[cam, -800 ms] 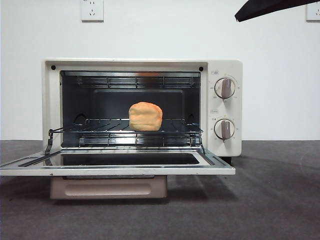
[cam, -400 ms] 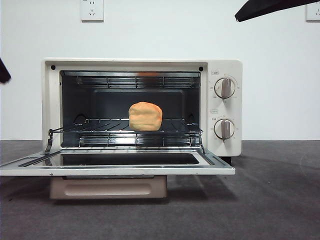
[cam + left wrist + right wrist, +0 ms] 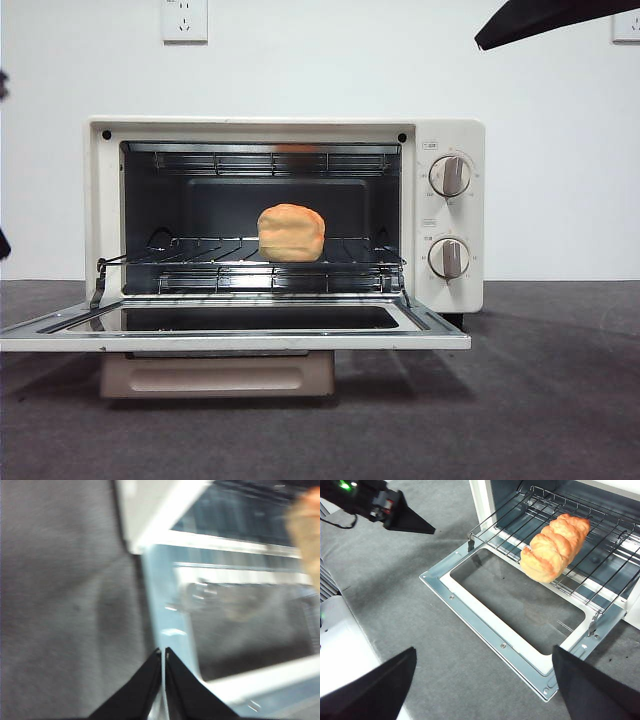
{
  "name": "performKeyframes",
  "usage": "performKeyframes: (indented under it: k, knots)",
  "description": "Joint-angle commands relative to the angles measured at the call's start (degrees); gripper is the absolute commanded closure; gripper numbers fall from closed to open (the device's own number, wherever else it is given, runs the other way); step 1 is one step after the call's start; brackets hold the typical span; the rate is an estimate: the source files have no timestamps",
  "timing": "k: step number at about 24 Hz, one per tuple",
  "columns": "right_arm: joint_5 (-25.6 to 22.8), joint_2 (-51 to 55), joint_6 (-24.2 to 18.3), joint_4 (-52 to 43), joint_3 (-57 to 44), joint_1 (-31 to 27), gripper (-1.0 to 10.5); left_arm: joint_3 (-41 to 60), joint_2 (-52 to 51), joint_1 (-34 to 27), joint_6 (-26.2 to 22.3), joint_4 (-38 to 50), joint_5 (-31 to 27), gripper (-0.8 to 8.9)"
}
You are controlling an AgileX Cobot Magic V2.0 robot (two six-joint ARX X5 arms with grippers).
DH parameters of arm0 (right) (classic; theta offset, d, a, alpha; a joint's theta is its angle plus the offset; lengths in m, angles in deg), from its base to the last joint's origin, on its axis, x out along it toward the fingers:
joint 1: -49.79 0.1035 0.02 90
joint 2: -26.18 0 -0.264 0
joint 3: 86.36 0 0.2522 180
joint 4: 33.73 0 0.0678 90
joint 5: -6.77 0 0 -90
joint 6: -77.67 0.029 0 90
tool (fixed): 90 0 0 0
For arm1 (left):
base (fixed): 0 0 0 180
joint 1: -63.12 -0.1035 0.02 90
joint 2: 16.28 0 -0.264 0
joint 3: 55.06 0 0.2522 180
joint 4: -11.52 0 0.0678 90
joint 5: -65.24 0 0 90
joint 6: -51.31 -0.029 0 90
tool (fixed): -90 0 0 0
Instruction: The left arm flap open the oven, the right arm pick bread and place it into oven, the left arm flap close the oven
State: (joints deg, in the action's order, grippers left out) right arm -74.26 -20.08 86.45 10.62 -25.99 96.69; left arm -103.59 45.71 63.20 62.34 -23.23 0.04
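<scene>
The cream-white oven (image 3: 450, 130) stands with its glass door (image 3: 235, 340) flapped down flat; it also shows in the right wrist view (image 3: 485, 625). The golden bread (image 3: 291, 232) lies on the wire rack (image 3: 200, 262) inside, and its twisted top shows in the right wrist view (image 3: 552, 547). My left gripper (image 3: 163, 652) is shut and empty, hovering beside the door's left edge (image 3: 165, 615). It appears as a pointed black tip in the right wrist view (image 3: 405, 520) and a dark sliver in the front view (image 3: 3, 245). My right gripper (image 3: 483, 652) is open and empty, high above the door; its arm shows top right (image 3: 540, 15).
Dark grey cloth (image 3: 540, 400) covers the table around the oven. A white wall with a socket (image 3: 185, 20) is behind. A white base block (image 3: 340, 645) sits at the table's left side.
The dark sliver of the left arm at the front view's left edge has moved lower. The right arm's tip at top right has shifted slightly. Oven and bread are unmoved.
</scene>
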Motion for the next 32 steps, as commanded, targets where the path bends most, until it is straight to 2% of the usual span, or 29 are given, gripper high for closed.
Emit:
performKeyframes:
  k: [1,7,20,30,32]
  knots:
    - [0.0,-0.3,-0.5,-0.5,0.7,0.6,5.2,0.0,4.9,-0.5,-1.9,1.2,0.9,8.00]
    - [0.0,-0.3,-0.5,-0.5,0.7,0.6,5.2,0.0,12.8,-0.5,-2.8,4.4,2.7,7.99]
    - [0.0,-0.3,-0.4,-0.5,0.7,0.6,5.2,0.0,21.7,-0.4,-2.8,9.3,7.5,7.99]
    - [0.0,-0.3,-0.3,-0.5,0.7,0.6,5.2,-0.1,23.3,-0.5,-2.3,10.8,18.1,7.99]
    - [0.0,-0.3,-0.3,-0.5,0.7,0.6,5.2,-0.1,23.3,-0.5,-0.3,12.8,20.4,7.99]
